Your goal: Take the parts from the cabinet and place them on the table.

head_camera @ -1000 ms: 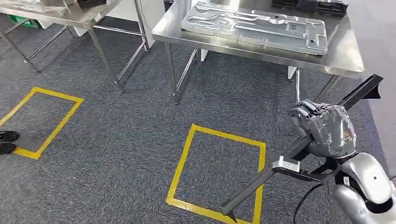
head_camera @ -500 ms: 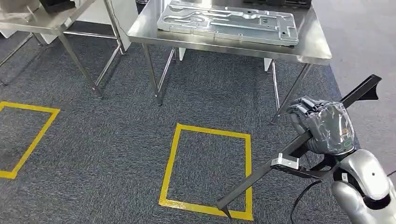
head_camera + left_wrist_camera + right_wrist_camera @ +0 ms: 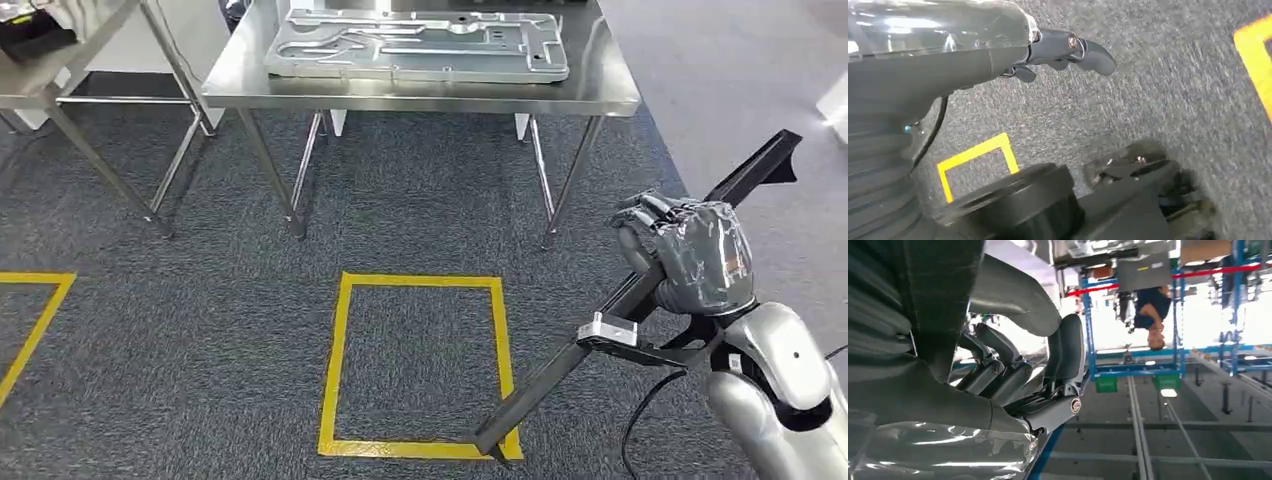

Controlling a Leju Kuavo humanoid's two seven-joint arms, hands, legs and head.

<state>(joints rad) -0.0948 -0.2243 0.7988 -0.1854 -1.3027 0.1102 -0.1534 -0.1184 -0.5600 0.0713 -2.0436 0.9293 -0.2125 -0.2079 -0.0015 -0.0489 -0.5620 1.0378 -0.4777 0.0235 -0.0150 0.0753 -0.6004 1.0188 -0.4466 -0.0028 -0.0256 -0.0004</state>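
Holding a long black bar [image 3: 610, 315] in our right hand [image 3: 690, 265], fingers wrapped around it, above the carpet short of the bench [image 3: 600, 90]; left hand [image 3: 1063, 50] fingers curl empty.

A black bar [image 3: 640, 297] is held in the grey, plastic-wrapped right hand [image 3: 690, 265]. A silver-grey embossed panel [image 3: 418, 44] is seen on the steel-coloured table [image 3: 600, 95]. Yellow tape squares [image 3: 415, 365] are marked on speckled blue-grey carpet [image 3: 200, 320].

Factory workshop, steel tables [image 3: 600, 98], yellow floor markings [image 3: 340, 360], blue racking [image 3: 1088, 340]
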